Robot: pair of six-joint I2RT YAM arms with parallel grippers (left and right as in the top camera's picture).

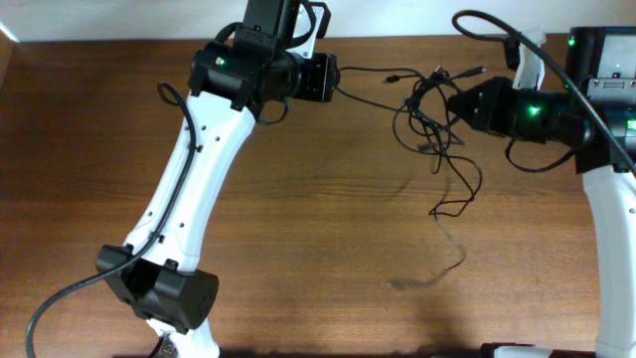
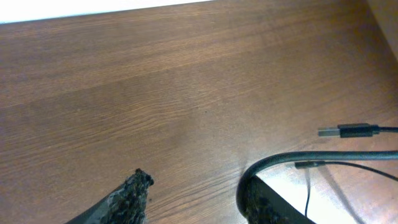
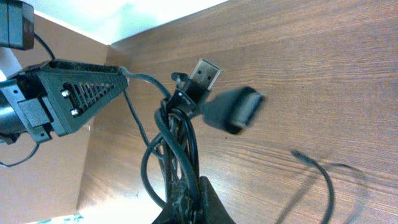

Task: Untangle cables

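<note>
The cables hang as a loose black bunch above the wooden table at the back right. My right gripper is shut on that bunch. In the right wrist view several strands rise from the gripper, with a silvery plug and a black plug at the top. One strand runs left toward my left gripper. In the left wrist view that gripper is open, with a cable draped over its right finger. A USB plug hovers beyond it.
My left arm's white link crosses the left half of the table. A thin black loop dangles below the bunch and casts a shadow. The right arm's wrist is at the back right corner.
</note>
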